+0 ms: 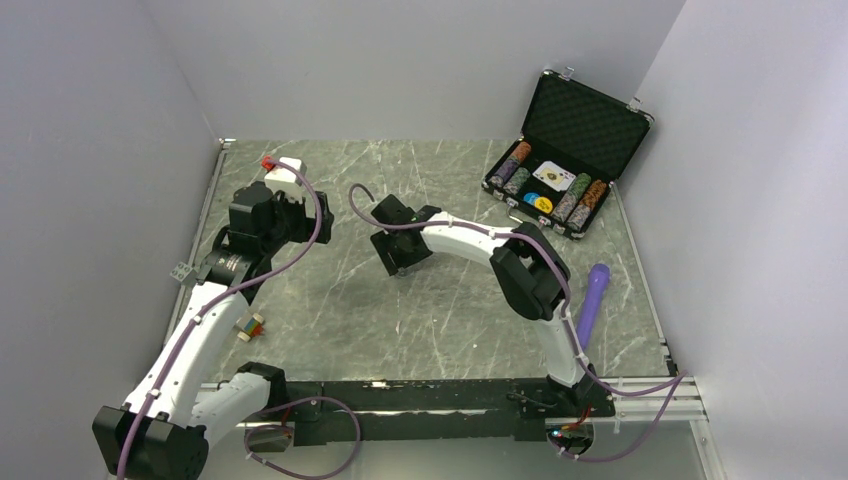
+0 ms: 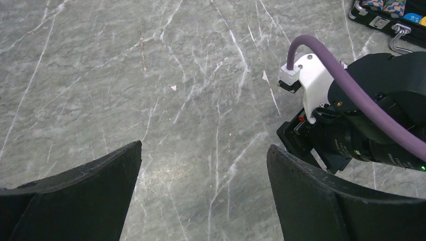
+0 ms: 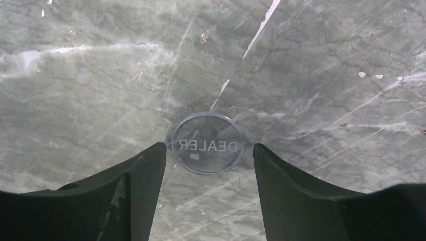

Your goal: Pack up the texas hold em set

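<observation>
Well away from the briefcase [image 1: 585,125], toward the middle of the counter [image 1: 420,330], the right end effector [image 3: 208,147] hangs low over a clear dealer button [image 3: 207,135]. Its fingers are about half apart, one on each side of the disc, and they grip nothing yet. The button lies flat and is very thin, so I think the main danger is that the closing fingers ride over its rim or push it along the smooth stone. One finger seems nearer to the rim than the other, which could shove the disc sideways or tip it up. The left end effector [image 2: 204,146], farther again from the briefcase, is wide open and empty. The right arm shows close in its view, so the two arms could touch. The briefcase stands open with the chip rows [image 1: 515,168], the cards [image 1: 553,176] and the yellow and blue discs [image 1: 538,201] inside. A careless drop there could disturb them. A purple stick [image 1: 593,298] lies on the near side of the briefcase. The counter is grey-green stone with white veins, slightly glossy. Plain white walls [image 1: 400,60] close the space on three sides, and the briefcase sits in their far corner.
</observation>
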You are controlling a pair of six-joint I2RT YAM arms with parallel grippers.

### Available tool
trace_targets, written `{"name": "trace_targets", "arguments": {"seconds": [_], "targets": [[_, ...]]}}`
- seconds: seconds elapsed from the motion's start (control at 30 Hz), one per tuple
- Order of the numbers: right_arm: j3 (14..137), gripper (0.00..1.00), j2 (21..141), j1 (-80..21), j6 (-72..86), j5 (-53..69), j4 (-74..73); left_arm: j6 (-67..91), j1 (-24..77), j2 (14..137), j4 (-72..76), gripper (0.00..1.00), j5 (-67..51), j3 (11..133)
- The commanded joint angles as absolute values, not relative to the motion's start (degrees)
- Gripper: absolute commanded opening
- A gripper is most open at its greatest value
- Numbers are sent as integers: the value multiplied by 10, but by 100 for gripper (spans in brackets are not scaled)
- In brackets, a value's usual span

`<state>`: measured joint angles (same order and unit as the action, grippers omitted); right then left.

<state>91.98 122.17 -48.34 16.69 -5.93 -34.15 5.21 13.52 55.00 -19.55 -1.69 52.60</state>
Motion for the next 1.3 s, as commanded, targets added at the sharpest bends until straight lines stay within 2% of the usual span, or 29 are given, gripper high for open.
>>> {"name": "trace_targets", "arguments": {"seconds": [0.0,0.73,1.07,1.27], "targets": [[940,68,1228,-493,175,-87,-352,52,134,547,-178,98,-27,531],[933,63,1240,-497,181,-101,-365,53,134,542,-176,98,-33,530],[935,45,1230,-496,174,-98,-366,52,134,540,-175,98,-33,529],[938,38,1202,-482,162,-82,-372,52,134,537,-174,98,-30,528]]}}
